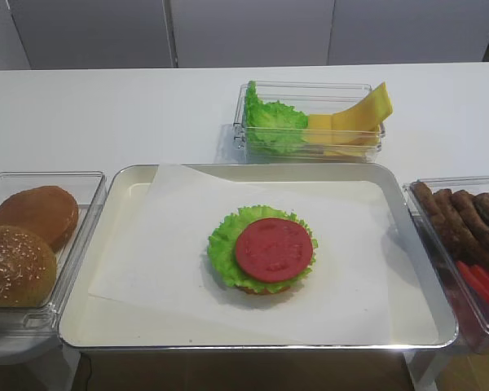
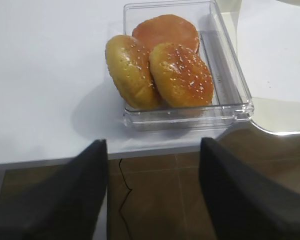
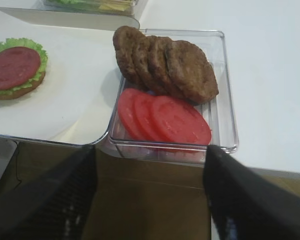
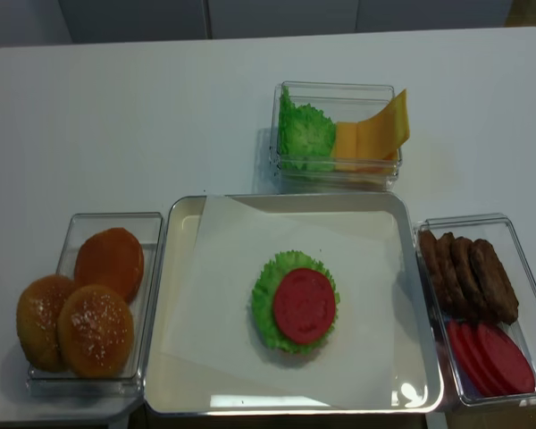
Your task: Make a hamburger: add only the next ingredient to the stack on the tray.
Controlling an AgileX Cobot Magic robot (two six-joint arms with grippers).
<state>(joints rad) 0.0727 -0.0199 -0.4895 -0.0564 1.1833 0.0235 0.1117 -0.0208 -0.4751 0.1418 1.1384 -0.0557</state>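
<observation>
A flat red tomato slice [image 1: 273, 249] lies on top of the stack, centred on the ruffled green lettuce leaf [image 1: 222, 244], which covers a thin brown bun base [image 3: 21, 90]. The stack sits mid-tray on white paper; the metal tray [image 1: 118, 269] is cream inside. My right gripper [image 3: 151, 150] is open and empty, hanging off the table's front edge before the bin of tomato slices [image 3: 162, 117]. The left gripper [image 2: 154, 142] is open too, nothing between its fingers, just short of the bun bin. Neither gripper shows in the exterior views.
A clear bin of buns [image 1: 33, 236] stands left of the tray. At the right, a bin [image 4: 509, 268] holds brown patties [image 4: 469, 277] and spare tomato slices. A bin with loose lettuce and cheese [image 1: 310, 122] stands behind the tray.
</observation>
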